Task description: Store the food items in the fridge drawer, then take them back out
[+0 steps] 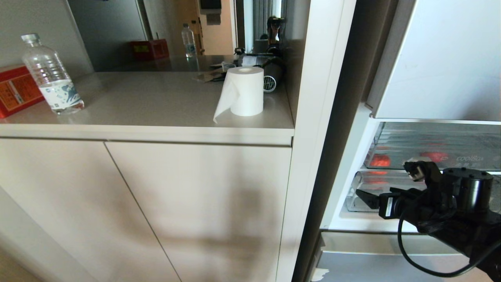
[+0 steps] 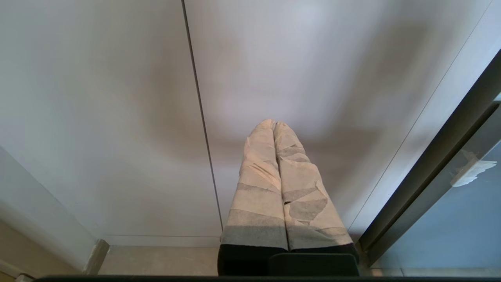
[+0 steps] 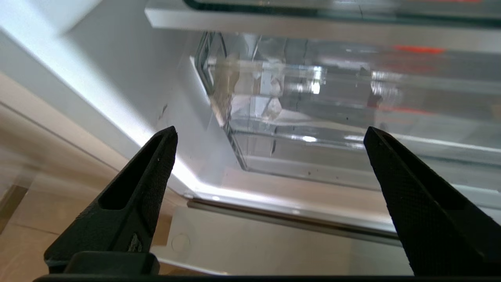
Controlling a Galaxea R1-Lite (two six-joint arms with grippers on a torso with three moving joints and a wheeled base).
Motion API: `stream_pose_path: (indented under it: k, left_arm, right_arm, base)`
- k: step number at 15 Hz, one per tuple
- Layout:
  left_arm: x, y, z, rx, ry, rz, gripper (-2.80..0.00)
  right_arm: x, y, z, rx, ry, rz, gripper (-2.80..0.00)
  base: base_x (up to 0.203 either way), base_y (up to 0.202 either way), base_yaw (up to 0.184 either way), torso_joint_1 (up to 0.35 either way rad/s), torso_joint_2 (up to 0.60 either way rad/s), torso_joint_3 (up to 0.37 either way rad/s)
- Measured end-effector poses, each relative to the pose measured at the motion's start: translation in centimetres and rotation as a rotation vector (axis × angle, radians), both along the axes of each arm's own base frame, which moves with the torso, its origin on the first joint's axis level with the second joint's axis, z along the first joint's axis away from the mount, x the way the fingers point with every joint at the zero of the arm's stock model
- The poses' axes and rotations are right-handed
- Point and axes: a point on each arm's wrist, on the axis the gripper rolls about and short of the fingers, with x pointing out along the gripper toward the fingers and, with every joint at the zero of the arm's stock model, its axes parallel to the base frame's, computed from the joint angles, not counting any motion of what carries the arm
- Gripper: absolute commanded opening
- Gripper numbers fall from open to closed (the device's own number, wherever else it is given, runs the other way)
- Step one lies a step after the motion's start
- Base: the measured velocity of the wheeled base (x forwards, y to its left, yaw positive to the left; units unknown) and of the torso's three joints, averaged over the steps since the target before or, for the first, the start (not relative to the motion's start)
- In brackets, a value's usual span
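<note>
The fridge drawer (image 1: 362, 181) is a clear bin that sits pushed in under a glass shelf (image 1: 450, 137), low in the open fridge. Two red food items (image 1: 381, 160) (image 1: 433, 156) show in the clear bin above the shelf. In the right wrist view the drawer (image 3: 313, 129) has torn tape at its front corner, and a red smear of a food item (image 3: 418, 49) shows through its wall. My right gripper (image 1: 375, 194) (image 3: 271, 131) hangs just in front of the drawer, open wide and empty. My left gripper (image 2: 274, 124) is shut, parked low, facing a cabinet door.
Left of the fridge, a counter (image 1: 156, 105) carries a paper roll (image 1: 244, 92), a water bottle (image 1: 51, 76) and a red box (image 1: 15, 92). Cabinet doors (image 1: 156, 211) stand below it. A grey lower fridge panel (image 1: 391, 262) lies under the drawer.
</note>
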Motion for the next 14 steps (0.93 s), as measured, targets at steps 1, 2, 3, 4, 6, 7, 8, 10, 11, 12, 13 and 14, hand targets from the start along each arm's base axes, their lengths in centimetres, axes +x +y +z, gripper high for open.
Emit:
stream_pose_path:
  k: [1,2,3,4,6,7,8,10,11,12,13,14]
  left_arm:
    - [0.0,0.0,0.0,0.000,0.000,0.000,-2.80]
    - [0.0,0.0,0.0,0.000,0.000,0.000,-2.80]
    - [0.0,0.0,0.0,0.000,0.000,0.000,-2.80]
    - [0.0,0.0,0.0,0.000,0.000,0.000,-2.80]
    - [0.0,0.0,0.0,0.000,0.000,0.000,-2.80]
    - [0.0,0.0,0.0,0.000,0.000,0.000,-2.80]
    - [0.0,0.0,0.0,0.000,0.000,0.000,-2.80]
    - [0.0,0.0,0.0,0.000,0.000,0.000,-2.80]
    - [0.0,0.0,0.0,0.000,0.000,0.000,-2.80]
    - [0.0,0.0,0.0,0.000,0.000,0.000,-2.80]
    - [0.0,0.0,0.0,0.000,0.000,0.000,-2.80]
    - [0.0,0.0,0.0,0.000,0.000,0.000,-2.80]
  right_arm:
    - [0.4,0.1,-0.1,0.003,0.000,-0.002,0.00]
    - [0.6,0.1,-0.1,0.009,0.000,-0.004,0.00]
    - [0.9,0.2,-0.1,0.019,-0.001,-0.006,0.00]
    - [1.1,0.4,-0.1,0.024,0.000,-0.002,0.00]
    - [1.2,0.9,-0.2,0.023,0.001,0.008,0.00]
    - [1.2,1.1,-0.2,0.021,0.002,0.009,0.00]
    - [1.3,1.3,-0.3,0.020,0.001,0.011,0.00]
    - [1.8,1.5,-0.3,0.028,0.001,0.004,0.00]
    - [2.0,1.6,-0.4,0.028,0.001,-0.003,0.00]
    - [2.1,1.7,-0.5,0.027,0.002,-0.004,0.00]
    - [2.2,1.9,-0.6,0.028,0.004,0.003,-2.80]
    - [2.2,2.1,-0.6,0.028,0.002,0.010,-2.80]
  base:
    - [0.000,0.000,0.000,0.000,0.00,0.000]
    - [0.000,0.000,0.000,0.000,0.00,0.000]
    - [0.000,0.000,0.000,0.000,0.00,0.000]
    - [0.000,0.000,0.000,0.000,0.00,0.000]
    - [0.000,0.000,0.000,0.000,0.00,0.000]
    - [0.000,0.000,0.000,0.000,0.00,0.000]
    - [0.000,0.000,0.000,0.000,0.00,0.000]
    - [0.000,0.000,0.000,0.000,0.00,0.000]
    - [0.000,0.000,0.000,0.000,0.00,0.000]
    - [0.000,0.000,0.000,0.000,0.00,0.000]
    - [0.000,0.000,0.000,0.000,0.00,0.000]
    - [0.000,0.000,0.000,0.000,0.00,0.000]
